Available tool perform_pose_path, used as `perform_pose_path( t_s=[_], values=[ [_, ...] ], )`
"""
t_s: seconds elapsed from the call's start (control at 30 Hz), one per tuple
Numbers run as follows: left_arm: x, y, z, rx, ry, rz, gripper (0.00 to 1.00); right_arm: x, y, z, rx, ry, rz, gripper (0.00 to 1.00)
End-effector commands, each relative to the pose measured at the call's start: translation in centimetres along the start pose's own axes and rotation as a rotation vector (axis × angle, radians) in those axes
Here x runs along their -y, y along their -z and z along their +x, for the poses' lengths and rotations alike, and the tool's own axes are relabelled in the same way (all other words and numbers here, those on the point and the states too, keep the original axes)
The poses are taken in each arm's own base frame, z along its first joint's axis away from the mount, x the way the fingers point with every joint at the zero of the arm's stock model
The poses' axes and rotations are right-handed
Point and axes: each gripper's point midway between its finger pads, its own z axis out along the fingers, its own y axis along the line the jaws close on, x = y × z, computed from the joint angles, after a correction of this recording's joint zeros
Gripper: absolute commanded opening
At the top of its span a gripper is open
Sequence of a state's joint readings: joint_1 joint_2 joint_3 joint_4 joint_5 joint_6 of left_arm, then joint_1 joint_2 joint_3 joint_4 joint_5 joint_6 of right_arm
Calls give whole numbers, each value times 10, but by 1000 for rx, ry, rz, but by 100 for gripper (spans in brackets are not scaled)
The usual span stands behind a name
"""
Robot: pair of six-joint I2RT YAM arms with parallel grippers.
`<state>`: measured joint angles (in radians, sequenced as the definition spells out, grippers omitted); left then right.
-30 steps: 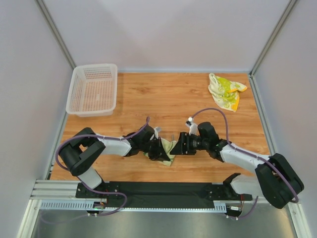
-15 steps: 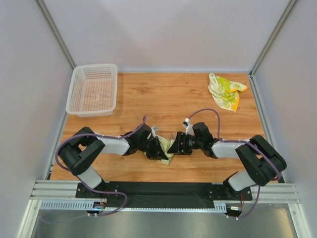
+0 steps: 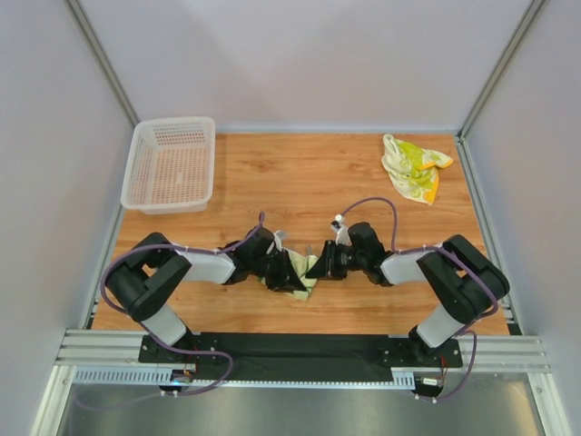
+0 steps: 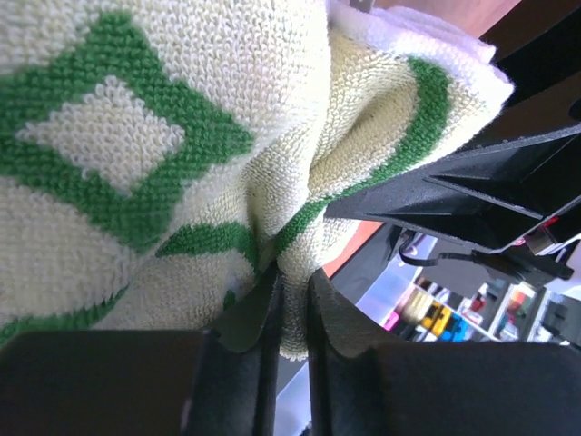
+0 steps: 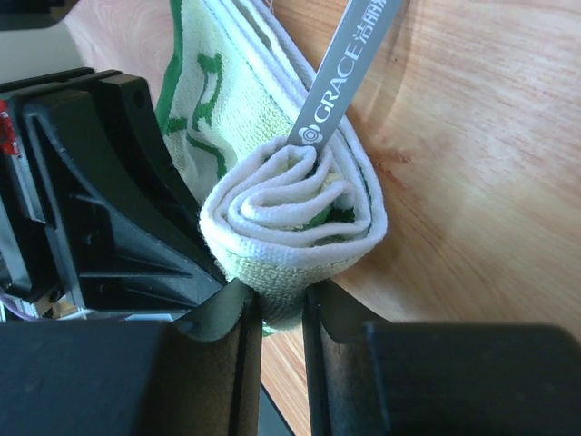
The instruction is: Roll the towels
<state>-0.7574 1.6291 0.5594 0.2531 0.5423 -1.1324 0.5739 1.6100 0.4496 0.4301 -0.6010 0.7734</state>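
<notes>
The cream towel with the dark green line pattern [image 3: 300, 275] lies rolled between my two grippers near the table's front middle. My left gripper [image 3: 289, 270] is shut on a fold of it; the cloth [image 4: 163, 136] fills the left wrist view. My right gripper [image 3: 318, 264] is shut on the roll's end, where the spiral [image 5: 290, 218] and a grey label [image 5: 340, 68] show. The cream towel with yellow-green blotches and orange edge [image 3: 414, 168] lies crumpled at the back right, apart from both grippers.
A white plastic mesh basket [image 3: 171, 163] stands at the back left. Grey walls close the table on three sides. The black rail [image 3: 290, 350] with the arm bases runs along the front edge.
My right gripper has moved left and closer onto the towel, its arm folding in. The left gripper stays on the cloth, shifted slightly. The second towel has not moved.
</notes>
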Motion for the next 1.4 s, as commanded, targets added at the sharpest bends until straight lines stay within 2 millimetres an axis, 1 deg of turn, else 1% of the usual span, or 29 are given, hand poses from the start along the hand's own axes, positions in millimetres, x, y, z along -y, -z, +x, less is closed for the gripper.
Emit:
perform_pose_path(
  t_s=[0.0,0.03,0.07,0.1,0.13,0.17,0.2,0.23,0.27,0.3,0.33,0.37,0.4,0.43,0.5,0.53,0.57,0.63,0.67,0.7,0.73,0.8,0.93,1.0,1.03,1.07,1.2,1.3,1.37],
  values=[
    [-27,7,-3,51,-27,-153,21,14,1,-14,45,8,101,10],
    [-40,16,4,36,-43,-248,24,11,3,-18,50,26,110,9],
    [-20,21,-1,67,-107,-255,31,9,5,-19,50,32,119,8],
    [-35,32,-2,93,-115,-374,33,11,10,-18,41,24,154,8],
    [-32,38,-3,109,-138,-408,36,10,12,-18,37,31,168,8],
    [-13,43,-7,135,-186,-400,42,5,14,-23,38,53,171,8],
    [-12,49,-13,174,-207,-439,45,8,17,-18,18,43,199,8],
    [-15,58,-10,172,-218,-489,47,5,18,-19,15,49,199,8],
    [3,62,-12,198,-268,-483,50,1,19,-22,16,65,198,7],
    [-3,73,-16,230,-295,-562,51,4,21,-16,-4,55,223,7],
    [2,78,-18,254,-325,-589,51,4,21,-15,-11,54,228,7],
    [20,79,-17,278,-388,-587,52,5,21,-14,-18,54,235,7],
    [20,86,-24,330,-450,-648,52,6,21,-11,-30,49,248,6],
    [29,83,-17,341,-525,-651,52,6,21,-11,-34,47,253,6],
    [41,79,-25,405,-646,-687,52,6,21,-9,-50,39,275,6],
    [44,75,-23,411,-681,-691,52,6,21,-9,-57,42,281,6],
    [41,66,-19,404,-725,-711,52,5,21,-7,-68,42,285,6],
    [48,53,-17,416,-770,-688,53,2,22,-7,-81,47,299,6],
    [46,44,-11,403,-801,-686,54,2,23,-6,-86,48,303,6],
    [53,35,-9,412,-813,-645,54,2,24,-5,-91,44,310,6],
    [55,29,-4,402,-840,-627,54,2,24,-6,-93,45,311,6],
    [61,20,-4,413,-838,-589,54,2,25,-5,-98,43,314,5],
    [66,6,-2,395,-853,-555,55,2,24,-2,-106,37,303,4],
    [58,-1,-1,369,-859,-583,55,3,25,-1,-106,33,303,4],
    [59,-4,-1,364,-862,-584,55,2,24,-1,-106,35,302,4],
    [50,-10,0,342,-866,-604,55,3,24,0,-107,33,303,4],
    [44,-23,4,313,-865,-596,55,2,24,1,-111,28,297,3],
    [38,-25,4,308,-861,-609,55,2,24,1,-113,32,295,3],
    [39,-23,1,323,-855,-617,54,1,24,1,-113,30,294,3]
  ],
)
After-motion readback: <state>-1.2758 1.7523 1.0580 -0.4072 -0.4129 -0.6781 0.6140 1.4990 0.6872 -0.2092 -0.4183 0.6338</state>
